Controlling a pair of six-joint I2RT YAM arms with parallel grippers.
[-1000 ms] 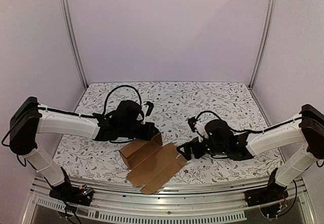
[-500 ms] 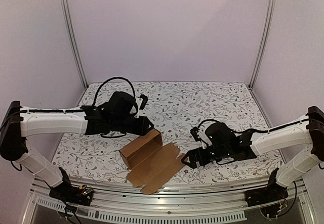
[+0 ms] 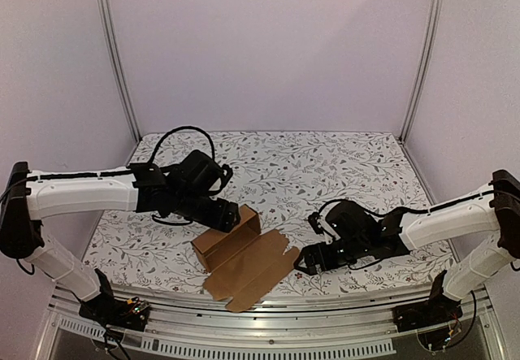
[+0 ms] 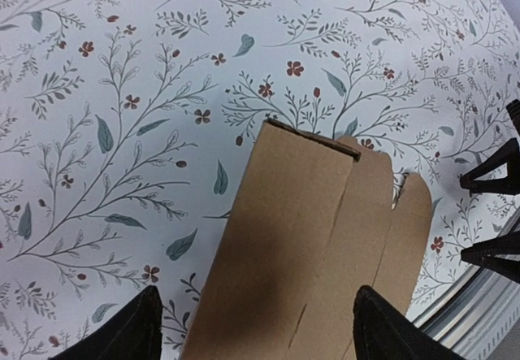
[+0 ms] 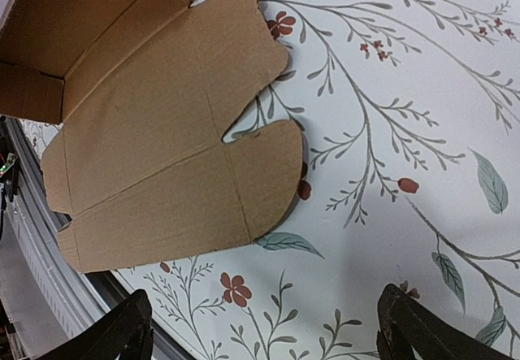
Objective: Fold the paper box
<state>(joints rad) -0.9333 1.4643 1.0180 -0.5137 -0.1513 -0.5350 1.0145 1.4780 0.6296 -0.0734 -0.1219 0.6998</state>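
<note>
**Both claws spread wide at the half-raised box**

Left claw (image 3: 227,215) first: its jaws are wide apart, and the wrist view shows its black fingers (image 4: 128,333) standing either side of the cardboard. Whether they touch it, I cannot tell. Under that left claw (image 4: 260,340) sits the paper box (image 4: 313,230), plain brown, its raised end pointing away across the print.

Over to the right claw (image 3: 305,259), also gaping, low over bare floral cloth just beside the box's rounded flaps and gripping nothing. From the wrist, the right claw (image 5: 272,337) looks at the paper box (image 5: 162,157) with one panel lying flat and upright walls forming a trough beyond it.

From above, the paper box (image 3: 244,264) lies between the two arms, near the front edge of the surface (image 3: 325,165).
</note>
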